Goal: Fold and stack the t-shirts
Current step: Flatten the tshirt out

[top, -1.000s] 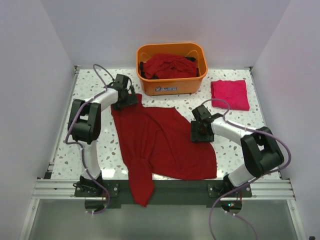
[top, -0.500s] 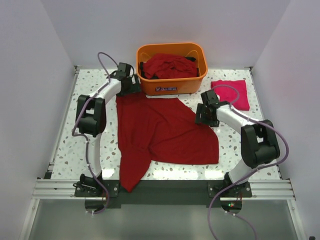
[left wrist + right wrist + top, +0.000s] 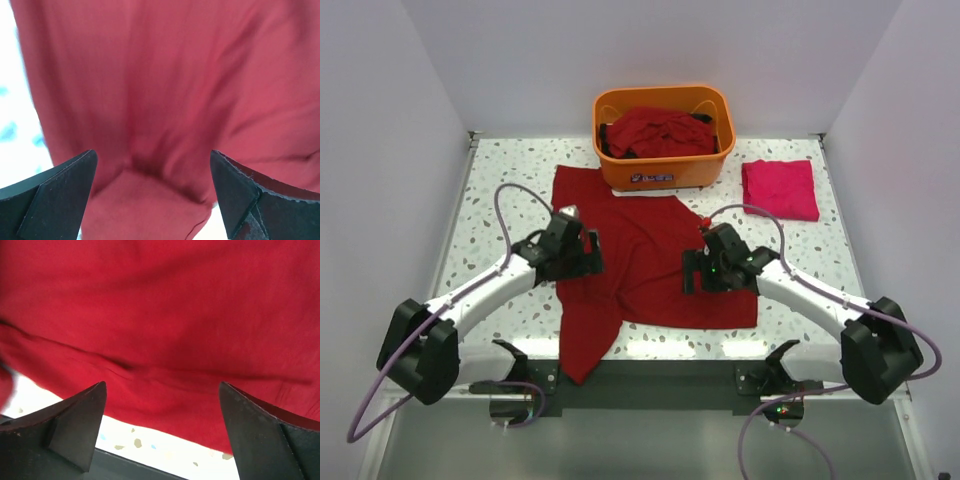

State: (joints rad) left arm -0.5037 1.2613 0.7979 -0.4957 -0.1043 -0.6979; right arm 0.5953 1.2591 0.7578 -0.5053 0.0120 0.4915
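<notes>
Dark red t-shirt (image 3: pixel 165 300) fills most of the frame, lying flat, with one long crease running left to right. Over it the right gripper (image 3: pixel 162 386), black fingers (image 3: pixel 77 425) spread wide, nothing between them. A strip of white speckled table (image 3: pixel 150 442) shows below the cloth edge

Orange plastic tub (image 3: pixel 705 170) stands at the middle of the far edge of the speckled counter (image 3: pixel 495 200).

Back centre: tub (image 3: pixel 665 172), heaped t-shirts (image 3: pixel 655 130) inside; folded t-shirt (image 3: pixel 780 188) to right; spread t-shirt (image 3: pixel 640 250) just before tub.
</notes>
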